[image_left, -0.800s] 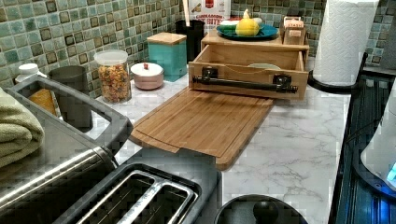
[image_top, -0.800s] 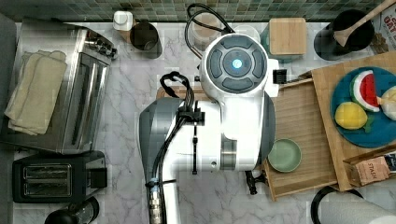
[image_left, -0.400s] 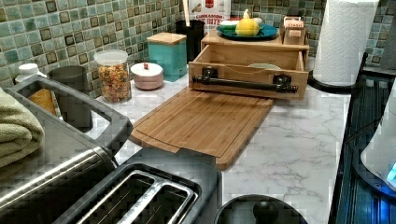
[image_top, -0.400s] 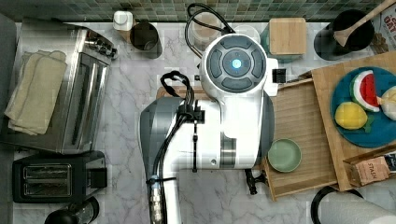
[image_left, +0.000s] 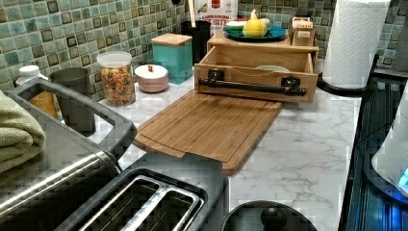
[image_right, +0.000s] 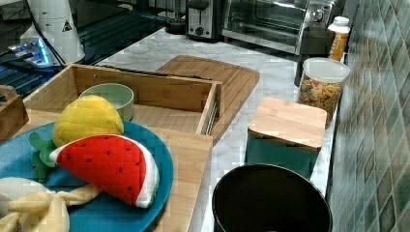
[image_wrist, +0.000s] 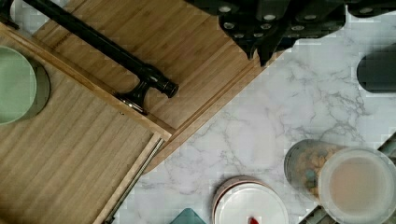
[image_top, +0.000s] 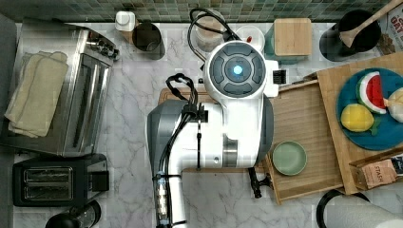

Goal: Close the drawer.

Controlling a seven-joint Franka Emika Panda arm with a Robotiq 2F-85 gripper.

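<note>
While the drawer stands pulled out from under the cabinet top, I see its black handle running across the front in the left view; a pale green bowl sits inside it, near the front rim on the top view's left side of the tray; the drawer front lies just beside the far edge of the cutting board, which rests flat on the marble table; in the wrist view the handle hangs over the board and the drawer's side rail is bare; the arm covers most of the board in the top view, its round wrist cap lit blue; the end effector shows in the wrist view as dark finger blocks above the board's edge, apart from the handle, and I cannot tell whether they're spread or pressed together; on the cabinet top a blue plate carries a toy watermelon slice and a yellow toy fruit; a pasta jar, a teal box with wooden lid and a small pink lidded dish line the tiled wall; toaster oven and toaster stand at the top view's left; paper towel roll beside the cabinet.
</note>
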